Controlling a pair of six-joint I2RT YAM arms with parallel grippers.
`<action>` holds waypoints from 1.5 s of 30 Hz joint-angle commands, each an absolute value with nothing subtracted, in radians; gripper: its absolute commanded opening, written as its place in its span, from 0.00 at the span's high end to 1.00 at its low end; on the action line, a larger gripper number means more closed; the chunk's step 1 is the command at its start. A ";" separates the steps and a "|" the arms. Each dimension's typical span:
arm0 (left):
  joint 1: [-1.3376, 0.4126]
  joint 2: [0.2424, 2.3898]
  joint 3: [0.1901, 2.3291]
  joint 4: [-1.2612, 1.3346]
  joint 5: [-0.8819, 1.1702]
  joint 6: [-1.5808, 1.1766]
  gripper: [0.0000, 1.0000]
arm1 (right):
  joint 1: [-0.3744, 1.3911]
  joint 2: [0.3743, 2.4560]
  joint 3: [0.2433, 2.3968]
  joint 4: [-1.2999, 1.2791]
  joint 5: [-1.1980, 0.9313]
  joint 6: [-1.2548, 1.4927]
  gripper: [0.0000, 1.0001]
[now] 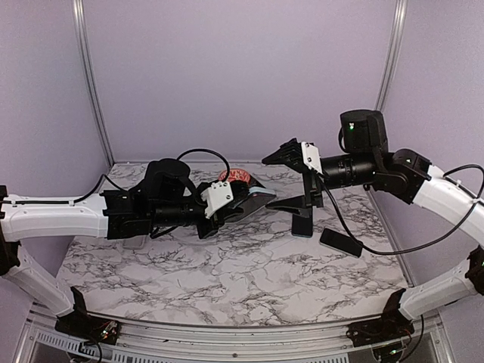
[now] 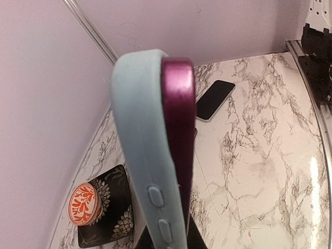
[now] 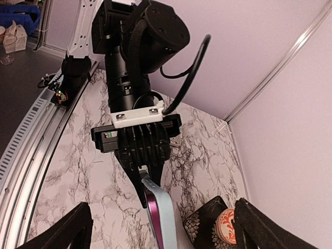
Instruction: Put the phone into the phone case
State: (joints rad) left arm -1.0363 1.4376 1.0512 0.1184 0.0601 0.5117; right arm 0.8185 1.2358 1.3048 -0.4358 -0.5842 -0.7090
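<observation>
A pale blue phone case (image 2: 142, 140) stands edge-on in the left wrist view, with a magenta-edged phone (image 2: 179, 124) lying against its inner side. My left gripper (image 2: 168, 241) is shut on the pair at their lower end. From above, the left gripper (image 1: 240, 206) holds them over the middle of the table. My right gripper (image 1: 278, 180) faces it with jaws spread wide, and the far end of the case (image 3: 168, 218) and phone (image 3: 154, 215) sits between its fingers (image 3: 65, 228) without touching them.
A black floral case with an orange-and-white round grip (image 2: 83, 204) lies by the back wall. A black phone (image 2: 212, 99) lies flat on the marble table (image 1: 227, 280), with another dark slab (image 1: 302, 224) near it under the right arm.
</observation>
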 commanded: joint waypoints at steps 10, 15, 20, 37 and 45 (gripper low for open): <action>-1.068 1.440 1.104 0.107 0.028 0.579 1.00 | 0.865 1.317 1.321 -0.484 -0.501 -0.851 0.36; -1.069 1.441 1.106 0.107 0.037 0.575 1.00 | 0.865 1.345 1.327 -0.482 -0.521 -0.845 0.88; -1.069 1.428 1.101 0.116 0.053 0.550 1.00 | 0.865 1.336 1.332 -0.477 -0.485 -0.820 1.00; -1.041 1.340 1.070 0.391 0.321 0.157 1.00 | 0.693 1.090 1.101 -0.092 -0.743 -0.369 0.20; -1.040 1.352 1.063 0.437 0.391 0.107 1.00 | 0.692 1.069 1.074 -0.082 -0.816 -0.306 0.29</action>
State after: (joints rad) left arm -1.0462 1.3724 1.0683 0.3149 0.3222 0.1570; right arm 0.6933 1.0870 1.0809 -0.1383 -0.7433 -0.3820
